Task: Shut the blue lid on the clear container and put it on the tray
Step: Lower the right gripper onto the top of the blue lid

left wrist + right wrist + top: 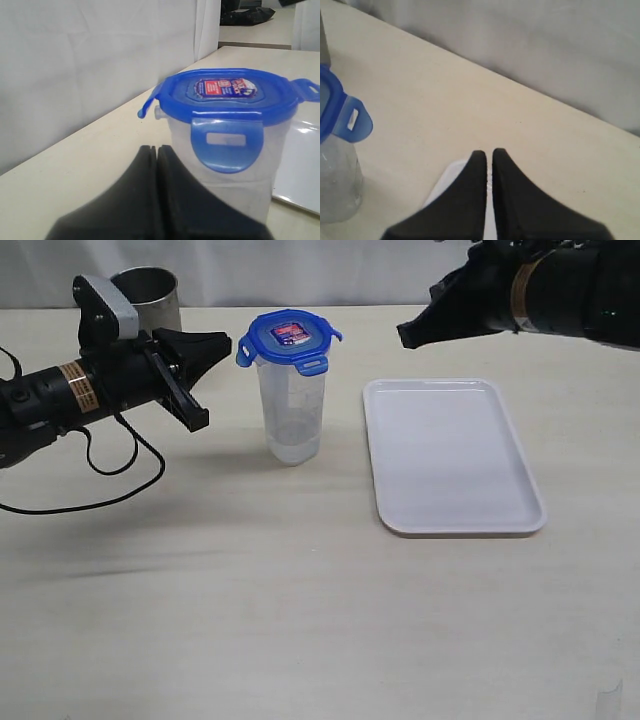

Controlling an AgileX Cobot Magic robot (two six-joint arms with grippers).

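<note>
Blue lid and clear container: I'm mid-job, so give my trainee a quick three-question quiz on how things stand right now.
1. True or false: the clear container stands on the tray.
2. Where is the blue lid? A) in the left claw; B) on top of the clear container; C) flat on the tray.
3. Fill in the blank: the left claw and the right claw are both ____ and hold nothing.

Key: 1 false, it stands on the table beside the tray; 2 B; 3 shut.
</note>
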